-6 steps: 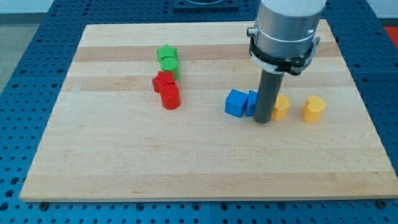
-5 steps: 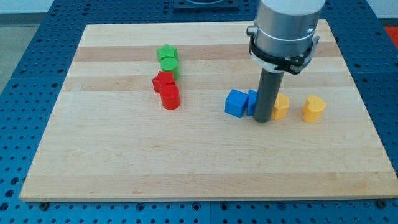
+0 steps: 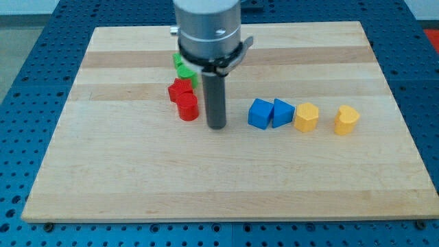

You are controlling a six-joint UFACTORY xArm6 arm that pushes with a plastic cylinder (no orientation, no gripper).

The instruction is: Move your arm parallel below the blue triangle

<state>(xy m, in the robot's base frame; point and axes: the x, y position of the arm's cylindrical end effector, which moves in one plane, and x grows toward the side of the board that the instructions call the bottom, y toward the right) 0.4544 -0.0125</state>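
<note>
The blue triangle point(image 3: 282, 112) lies right of centre on the wooden board point(image 3: 137, 178), touching a blue cube point(image 3: 260, 114) on its left and a yellow block point(image 3: 306, 117) on its right. My tip point(image 3: 217, 126) rests on the board to the left of the blue cube, with a gap between them, and just right of the red cylinder point(image 3: 188, 108). The tip is well left of the blue triangle and slightly lower in the view.
A red star block point(image 3: 180, 89) sits above the red cylinder. Green blocks point(image 3: 182, 67) lie above that, partly hidden by the arm. A second yellow block point(image 3: 346, 119) stands apart at the right.
My tip has moved left, from just below the blue triangle to a spot between the red cylinder and the blue cube. The blue triangle now shows fully. The blocks have not moved.
</note>
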